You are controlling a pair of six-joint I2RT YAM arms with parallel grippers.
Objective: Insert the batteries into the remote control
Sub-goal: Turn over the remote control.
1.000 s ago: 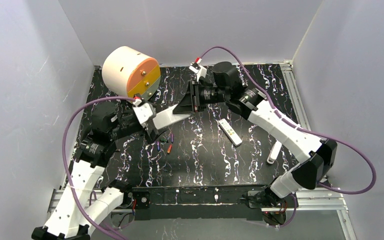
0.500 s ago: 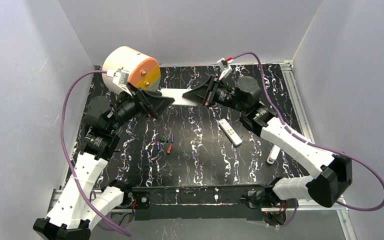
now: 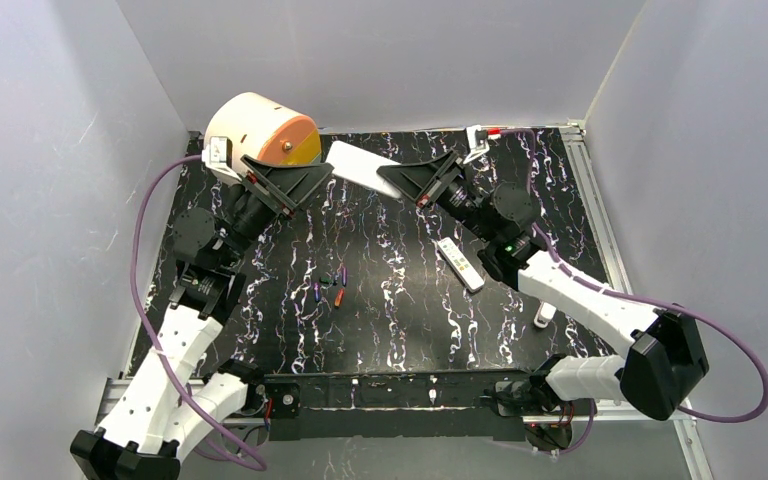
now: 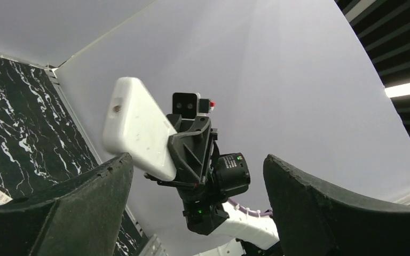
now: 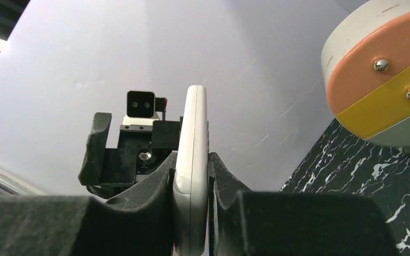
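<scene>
My right gripper (image 3: 392,178) is shut on a white remote control (image 3: 353,162) and holds it high over the back of the table. In the right wrist view the remote (image 5: 191,160) stands edge-on, pinched between my fingers (image 5: 221,181). My left gripper (image 3: 310,185) is open and empty just left of the remote's free end. The left wrist view shows the remote (image 4: 136,128) beyond my spread fingers (image 4: 58,213). The batteries (image 3: 330,286), tiny purple, red-orange and dark green cylinders, lie loose on the black marbled table (image 3: 390,320) below.
A second white remote (image 3: 458,264) lies on the table right of centre. A slim white piece (image 3: 546,308) lies further right. A large white drum with an orange and yellow face (image 3: 260,128) stands at the back left, close behind my left gripper. Grey walls enclose the table.
Both arms have lifted and swung toward the back wall, taking the remote up with them. My left gripper has stayed open beside the remote's end.
</scene>
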